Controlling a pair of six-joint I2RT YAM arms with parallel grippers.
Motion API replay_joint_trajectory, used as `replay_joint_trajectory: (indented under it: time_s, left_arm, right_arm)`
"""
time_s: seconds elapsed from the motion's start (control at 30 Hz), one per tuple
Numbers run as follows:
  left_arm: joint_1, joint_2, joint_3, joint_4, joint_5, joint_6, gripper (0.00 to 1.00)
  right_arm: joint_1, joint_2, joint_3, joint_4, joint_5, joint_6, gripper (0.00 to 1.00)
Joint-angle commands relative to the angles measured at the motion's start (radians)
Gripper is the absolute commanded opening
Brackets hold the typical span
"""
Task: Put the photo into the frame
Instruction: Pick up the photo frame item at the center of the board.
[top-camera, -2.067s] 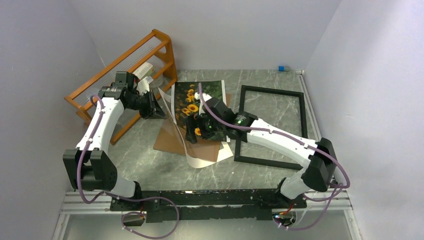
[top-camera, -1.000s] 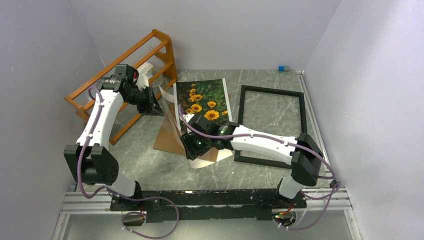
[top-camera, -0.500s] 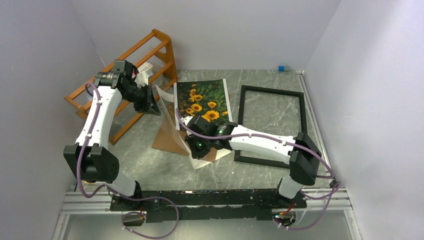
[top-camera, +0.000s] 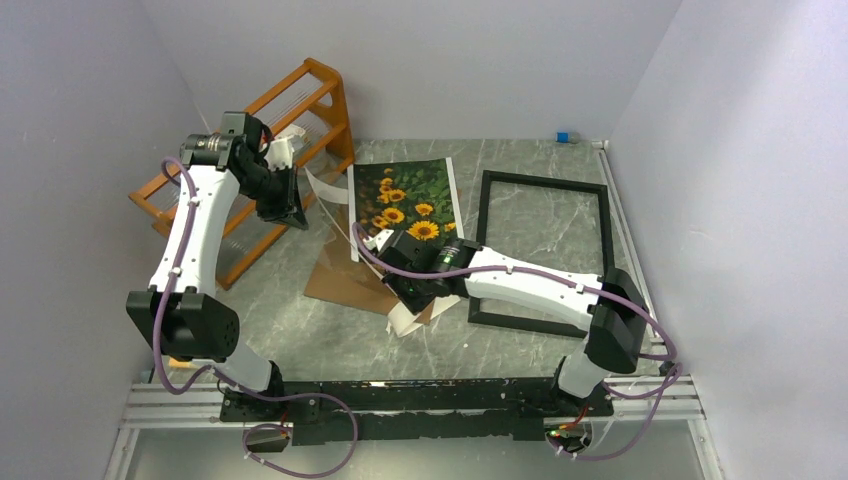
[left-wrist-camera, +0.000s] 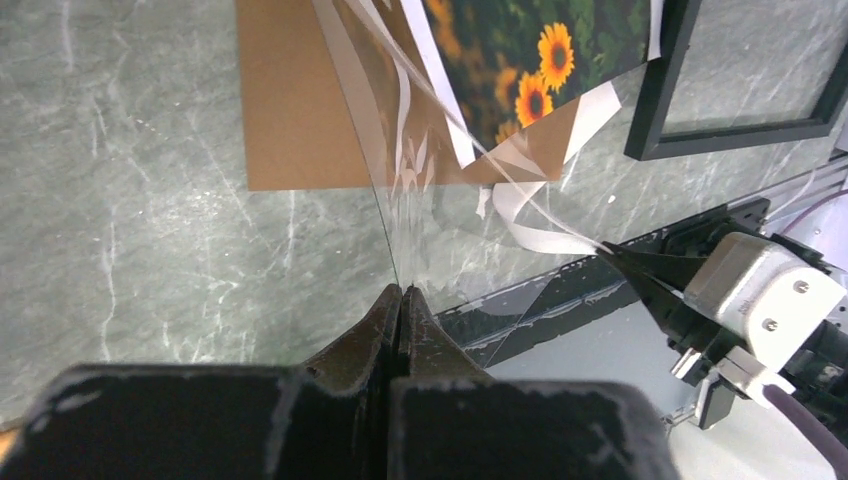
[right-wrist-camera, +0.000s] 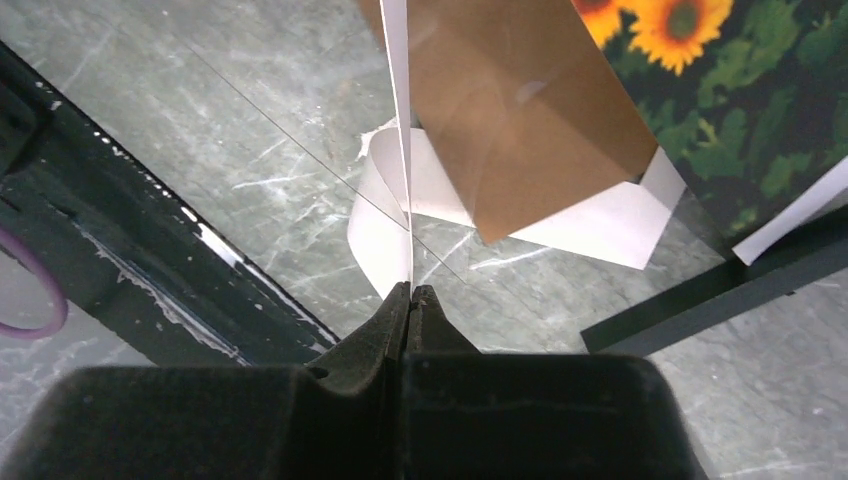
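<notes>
Orange wooden rack (top-camera: 338, 105) sits far left of the thin black rectangular frame (top-camera: 545, 180). Left fingers (left-wrist-camera: 385, 320) are clamped on the edge of a clear sheet (left-wrist-camera: 400, 170), raised off the green marbled bench (top-camera: 300, 330). Sunflower photo print (top-camera: 410, 200) lies just left of the frame on a brown backing board (top-camera: 335, 280), not inside the frame. Right fingers (right-wrist-camera: 395, 320) are pinched shut on a white mat strip (right-wrist-camera: 378, 235) by the frame's near-left corner.

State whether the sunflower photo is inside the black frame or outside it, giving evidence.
Outside. The photo lies beside the frame, not within it; only bare table shows inside the frame's border.
</notes>
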Motion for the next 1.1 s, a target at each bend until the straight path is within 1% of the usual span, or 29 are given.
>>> replay_joint_trajectory:
  time_s: [0.0, 0.2, 0.3, 0.5, 0.6, 0.73, 0.87, 0.97, 1.07]
  left_arm:
    - [0.014, -0.015, 0.056, -0.014, -0.072, 0.051, 0.03]
    - [0.018, -0.018, 0.061, -0.030, -0.196, 0.083, 0.03]
    - [0.018, -0.025, 0.059, -0.028, -0.244, 0.125, 0.03]
    - [0.016, -0.050, 0.049, -0.009, -0.219, 0.161, 0.02]
    - [0.016, -0.062, 0.041, -0.014, -0.198, 0.157, 0.03]
    - [0.016, -0.097, 0.002, -0.032, -0.134, 0.107, 0.02]
    - [0.017, -0.145, -0.064, -0.064, -0.104, -0.013, 0.03]
    - [0.013, -0.157, -0.073, -0.124, -0.187, -0.076, 0.03]
    - [0.010, -0.141, -0.008, -0.206, -0.314, -0.110, 0.02]
  right_arm:
    - [-0.004, -0.043, 0.040, -0.096, 0.099, -0.039, 0.00]
    - [-0.007, -0.047, 0.046, -0.119, 0.166, -0.054, 0.00]
    - [-0.012, -0.043, 0.051, -0.134, 0.217, -0.072, 0.00]
    - [-0.015, -0.024, 0.071, -0.137, 0.277, -0.098, 0.00]
    - [-0.019, -0.008, 0.099, -0.133, 0.293, -0.102, 0.00]
    - [-0.031, 0.013, 0.129, -0.098, 0.278, -0.087, 0.00]
    - [-0.075, 0.050, 0.162, -0.056, 0.243, -0.043, 0.00]
    - [-0.107, 0.067, 0.173, -0.019, 0.210, -0.007, 0.02]
    - [-0.139, 0.074, 0.178, -0.008, 0.185, 0.031, 0.03]
